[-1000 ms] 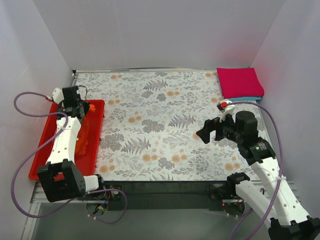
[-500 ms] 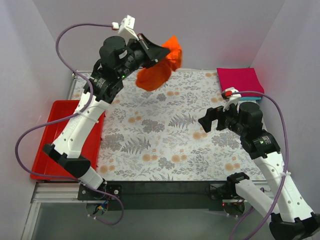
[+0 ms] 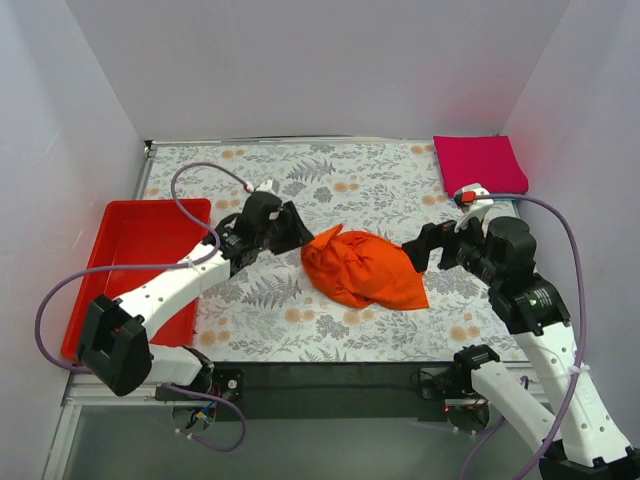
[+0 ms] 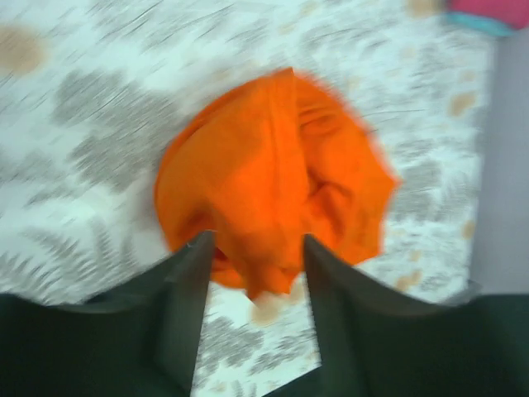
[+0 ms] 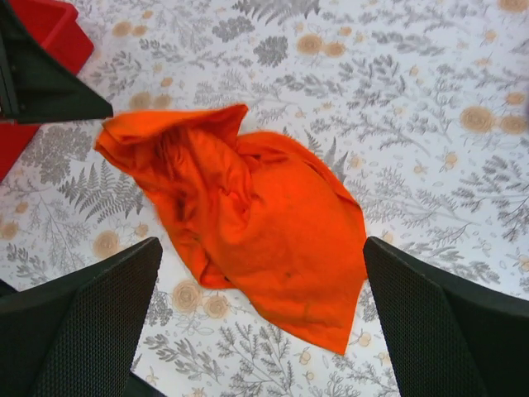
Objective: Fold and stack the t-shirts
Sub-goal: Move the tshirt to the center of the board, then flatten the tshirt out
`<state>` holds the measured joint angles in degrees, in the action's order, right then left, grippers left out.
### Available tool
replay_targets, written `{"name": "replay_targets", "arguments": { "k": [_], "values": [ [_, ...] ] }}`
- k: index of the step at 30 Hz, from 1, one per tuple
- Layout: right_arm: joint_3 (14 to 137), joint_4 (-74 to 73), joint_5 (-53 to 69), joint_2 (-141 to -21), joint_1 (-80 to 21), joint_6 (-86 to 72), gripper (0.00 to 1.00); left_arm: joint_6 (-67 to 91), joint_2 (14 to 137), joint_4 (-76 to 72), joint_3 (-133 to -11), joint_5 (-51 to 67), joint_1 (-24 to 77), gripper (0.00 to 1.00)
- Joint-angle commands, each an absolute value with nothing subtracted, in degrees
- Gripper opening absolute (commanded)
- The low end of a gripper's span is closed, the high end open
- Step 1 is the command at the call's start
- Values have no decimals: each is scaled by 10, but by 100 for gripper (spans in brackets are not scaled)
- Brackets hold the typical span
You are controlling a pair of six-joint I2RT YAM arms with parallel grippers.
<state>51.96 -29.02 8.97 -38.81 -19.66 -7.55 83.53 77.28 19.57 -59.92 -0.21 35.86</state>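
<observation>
The bright orange t-shirt [image 3: 362, 270] lies crumpled in a heap on the middle of the flowered table; it also shows in the middle of the left wrist view [image 4: 273, 174] and the right wrist view [image 5: 248, 215]. My left gripper [image 3: 300, 232] is in the air at its left edge, jaws apart, the cloth's near edge loose between the tips [image 4: 256, 240]. My right gripper [image 3: 415, 255] stands wide open at the shirt's right side, above it [image 5: 262, 244]. A folded magenta-pink t-shirt [image 3: 480, 163] lies at the back right corner, with a teal edge [image 4: 483, 25] under it.
The red plastic tray [image 3: 140, 250] sits at the left edge of the table, beside the left arm. White walls close in the table on three sides.
My left arm lifted the orange t-shirt out of the red tray, swung it high over the table, then came down and let it go at the middle. The right gripper stayed open.
</observation>
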Motion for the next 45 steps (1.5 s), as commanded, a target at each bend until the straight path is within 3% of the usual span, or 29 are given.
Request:
{"name": "replay_targets", "arguments": {
  "k": [1,4,6,15,34,35,37,38,39,40,45],
  "values": [
    [499,-332,105,-419,-200,-107,98,853,693,202,-517,-80,351,50],
    [483,-352,96,-459,-200,-126,98,854,645,237,-473,-76,352,73],
    [470,-350,85,-481,-200,-143,95,857,615,257,-455,-64,352,75],
    [375,-346,29,-578,-183,-224,65,858,582,277,-405,-22,353,76],
    [276,-220,72,-657,-159,-234,48,777,658,241,-429,-25,354,76],
    [271,-215,76,-660,-160,-235,45,775,663,239,-430,-26,354,76],
    [272,-205,86,-672,-160,-235,27,766,674,237,-438,-36,355,76],
    [272,-205,91,-672,-160,-235,27,762,678,236,-442,-36,354,76],
    [279,-206,97,-678,-160,-233,8,758,681,237,-447,-43,355,76],
    [286,-209,99,-678,-159,-229,1,753,686,238,-452,-46,355,76],
    [361,-271,24,-636,-159,-216,1,722,700,237,-479,-68,354,75]
  ]
}}
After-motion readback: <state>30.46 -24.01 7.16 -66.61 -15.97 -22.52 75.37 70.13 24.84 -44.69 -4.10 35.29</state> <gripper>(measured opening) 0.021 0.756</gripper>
